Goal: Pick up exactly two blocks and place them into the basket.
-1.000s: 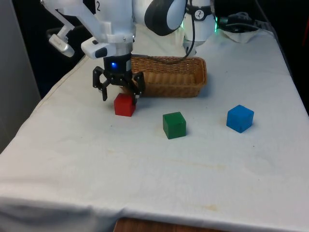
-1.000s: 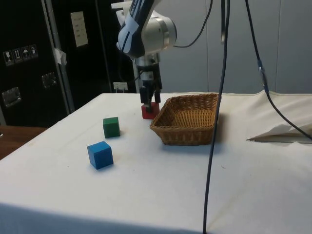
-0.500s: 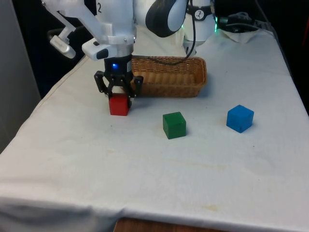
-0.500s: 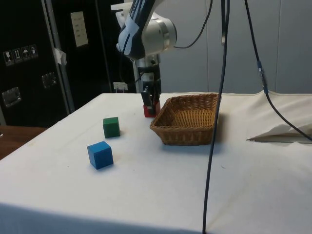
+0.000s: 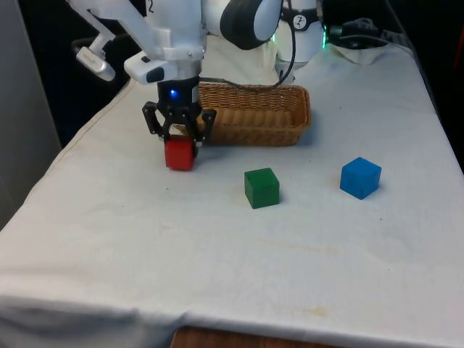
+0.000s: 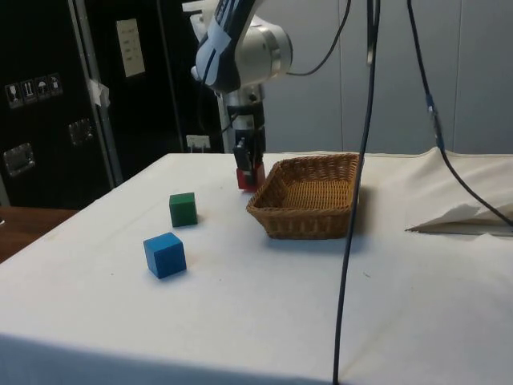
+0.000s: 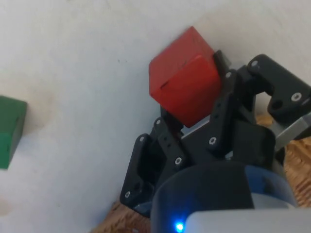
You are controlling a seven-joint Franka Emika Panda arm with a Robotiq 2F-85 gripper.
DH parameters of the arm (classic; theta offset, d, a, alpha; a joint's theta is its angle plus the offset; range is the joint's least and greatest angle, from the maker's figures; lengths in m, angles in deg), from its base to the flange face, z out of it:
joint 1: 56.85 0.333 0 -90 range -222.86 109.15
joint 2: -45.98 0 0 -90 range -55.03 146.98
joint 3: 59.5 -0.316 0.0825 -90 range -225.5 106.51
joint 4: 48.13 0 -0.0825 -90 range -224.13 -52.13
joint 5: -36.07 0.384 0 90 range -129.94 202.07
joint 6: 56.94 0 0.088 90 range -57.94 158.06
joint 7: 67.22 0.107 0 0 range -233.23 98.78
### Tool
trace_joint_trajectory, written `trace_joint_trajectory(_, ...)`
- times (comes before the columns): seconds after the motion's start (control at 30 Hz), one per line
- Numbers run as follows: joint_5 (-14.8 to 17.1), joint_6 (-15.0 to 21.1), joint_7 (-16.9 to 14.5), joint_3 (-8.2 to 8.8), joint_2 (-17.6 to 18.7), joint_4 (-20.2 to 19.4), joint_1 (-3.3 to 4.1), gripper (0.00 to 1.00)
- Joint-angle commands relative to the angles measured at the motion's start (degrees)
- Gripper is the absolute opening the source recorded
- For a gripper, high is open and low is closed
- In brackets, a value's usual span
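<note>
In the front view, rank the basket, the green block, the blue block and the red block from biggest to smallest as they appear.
1. Basket, clearly the largest.
2. Blue block and green block look alike.
3. Red block, held in the end effector, looks slightly smaller, but it is partly hidden and farther off.

Lighting even & fairly bright, diffuse, seems overhead; no hard-edged shadows. White cloth (image 5: 217,246) reads bright in front view w/ faint yellowish stains near the near edge, not blown out. Soft small shadow under green block (image 5: 262,188) & blue block (image 5: 360,177), darker patch under basket (image 5: 254,114) on its near side. Side view: cloth a bit greyer, background cabinets v. dark, little detail there. Wrist view: cloth close to washed out, red block (image 7: 184,90) in focus-ish, green block soft at frame edge, gripper (image 7: 194,121) body close up & blurred.
</note>
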Motion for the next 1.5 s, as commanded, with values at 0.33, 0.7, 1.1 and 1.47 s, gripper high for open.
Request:
trace_joint_trajectory(0.33, -6.7, 0.0, 1.66, 1.38, -9.4, -6.7, 1.89, 0.02)
trace_joint_trajectory(0.7, -11.69, -0.23, 2.98, 0.52, -16.84, -11.0, 1.38, 0.02)
trace_joint_trajectory(1.1, -20.97, -0.97, 7.51, 1.03, -28.3, -18.11, 1.78, 0.02)
trace_joint_trajectory(1.47, -21.03, 6.13, 7.28, -0.06, -31.97, -27.39, 1.6, 0.02)
